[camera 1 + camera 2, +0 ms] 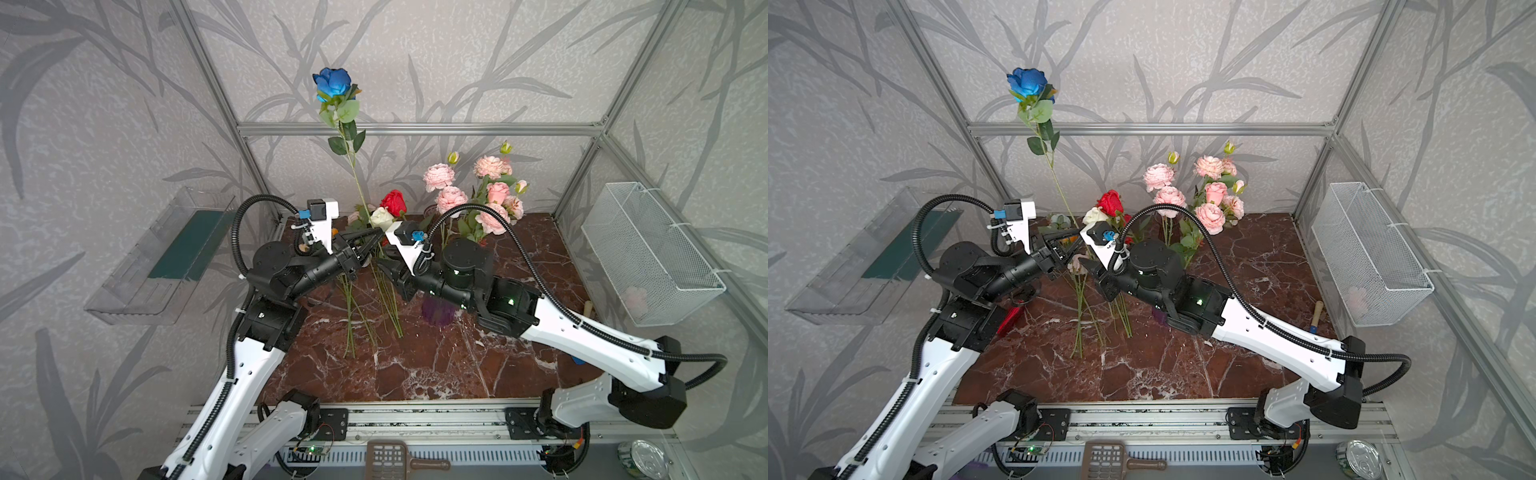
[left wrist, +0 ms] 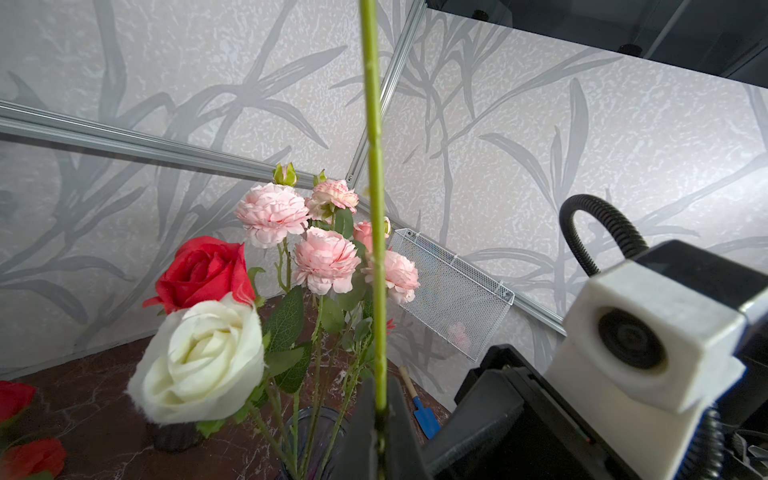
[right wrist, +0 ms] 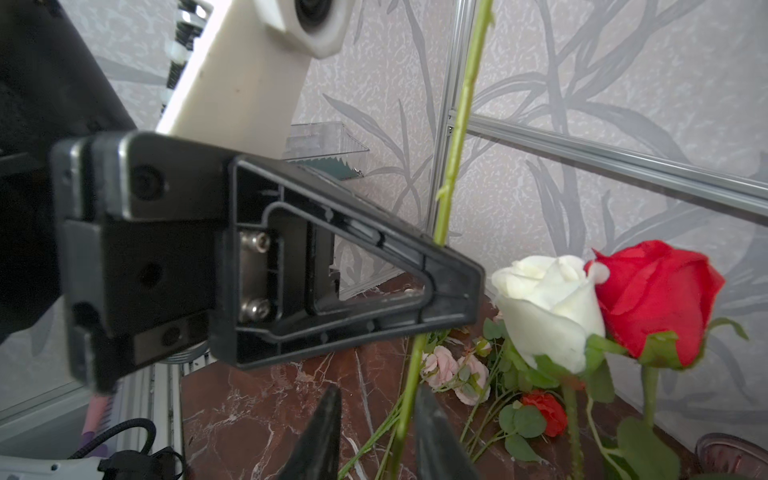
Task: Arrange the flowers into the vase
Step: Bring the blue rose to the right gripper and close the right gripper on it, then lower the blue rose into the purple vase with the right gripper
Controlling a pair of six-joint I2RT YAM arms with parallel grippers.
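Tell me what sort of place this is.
Most likely a robot test cell, not a home: an aluminium frame holds wallpapered panels, the left arm and right arm are mounted on a rail at the front, and a marble-patterned tabletop fills the floor.

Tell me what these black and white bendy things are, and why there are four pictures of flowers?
They are two robot arms, each ending in a claw that pinches. Two pictures look down from above on the whole scene, side by side like two eyes. The other two come from little cameras on each arm's wrist, so they see up close. The left claw is pinched shut on the long green stem of the blue rose, holding it upright. The right claw is further down that stem with its two fingers apart, one on each side. On the brown marble table lie loose flowers. Pink flowers stand in a vase, with a red rose and a white rose close by.
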